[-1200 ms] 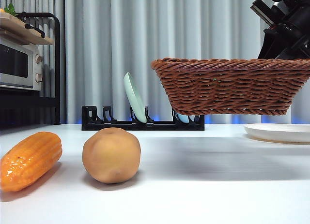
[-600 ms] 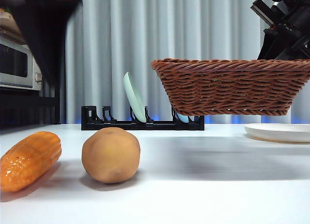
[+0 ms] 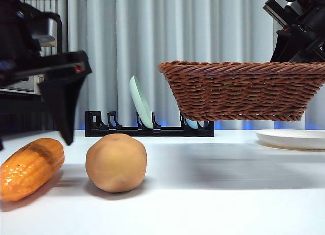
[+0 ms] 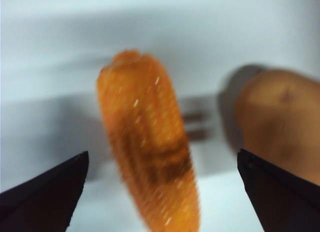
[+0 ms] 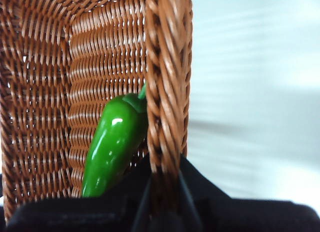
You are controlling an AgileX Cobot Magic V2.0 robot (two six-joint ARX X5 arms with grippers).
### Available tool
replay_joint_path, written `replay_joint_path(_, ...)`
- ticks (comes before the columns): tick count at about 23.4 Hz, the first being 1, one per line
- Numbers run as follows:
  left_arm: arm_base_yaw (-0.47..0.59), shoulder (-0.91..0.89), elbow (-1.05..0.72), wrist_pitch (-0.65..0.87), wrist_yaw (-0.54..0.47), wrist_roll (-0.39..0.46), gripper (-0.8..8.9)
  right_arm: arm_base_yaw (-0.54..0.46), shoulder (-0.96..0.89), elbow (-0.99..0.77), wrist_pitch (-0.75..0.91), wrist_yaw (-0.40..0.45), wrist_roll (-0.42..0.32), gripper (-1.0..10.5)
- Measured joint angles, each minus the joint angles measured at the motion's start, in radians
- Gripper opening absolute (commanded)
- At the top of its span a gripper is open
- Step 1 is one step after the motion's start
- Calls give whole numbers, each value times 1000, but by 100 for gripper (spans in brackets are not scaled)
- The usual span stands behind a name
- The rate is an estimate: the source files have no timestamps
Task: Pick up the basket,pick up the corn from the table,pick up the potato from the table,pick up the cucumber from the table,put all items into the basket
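Observation:
The orange corn lies on the white table at the near left, with the tan potato just right of it. My left gripper hangs open right above the corn, one jaw on each side and touching nothing; the potato lies beyond one jaw. At the right, the brown wicker basket hangs in the air. My right gripper is shut on the basket's rim. The glossy green cucumber lies inside the basket against that wall.
A black dish rack holding a pale green plate stands at the back centre. A white plate lies on the table under the basket's right end. A toaster oven on a shelf stands at far left, partly behind the left arm.
The left arm has come down from the upper left corner to just above the corn. The basket and the right arm have stayed where they were.

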Motion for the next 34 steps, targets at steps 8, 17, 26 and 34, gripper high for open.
replay_joint_path(8,-103,341,189,111,184,45,45,-113,0,0,51,-2,8,-12)
replay_joint_path(17,-103,312,188,108,161,101,-8,-113,0,0,48,-2,8,-12)
replay_joint_path(26,-89,-5,272,115,163,132,-8,-89,0,0,27,7,8,-12)
replay_joint_path(34,-62,-26,624,101,162,246,-8,36,1,0,23,6,9,-12)
